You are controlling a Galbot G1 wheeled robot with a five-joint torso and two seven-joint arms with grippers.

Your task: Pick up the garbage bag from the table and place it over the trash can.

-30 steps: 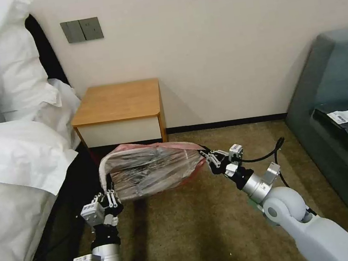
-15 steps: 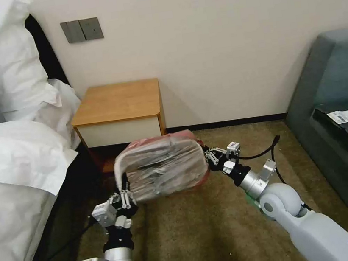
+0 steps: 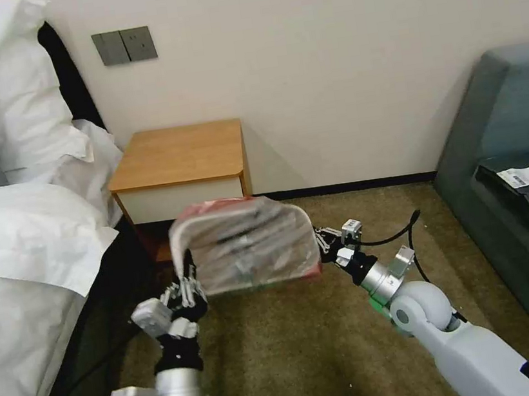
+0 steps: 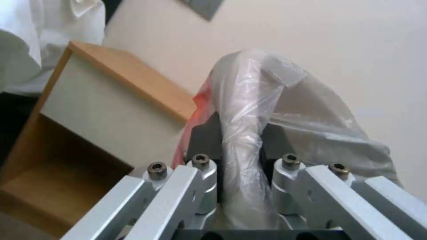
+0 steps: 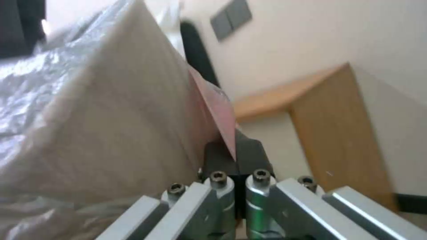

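Garbage bag (image 3: 244,243) is off the bench (image 3: 177,154), held in the air over the carpet at roughly 5 o'clock from the bench's front.

Left end effector (image 3: 188,286) is clamped on the trash can's left rim through the bag; the left wrist view shows plastic pinched between the pads (image 4: 209,140).

Right end effector (image 3: 322,242) is closed on the red-tinted right edge; its pads (image 5: 222,160) meet on the film.

The bag's long axis runs 9 to 3 o'clock between the two end effectors, stretched fairly taut. Each arm is equally near its own end.

Judgement: the bag is already over the trash can's rim, and the can is held up with it.
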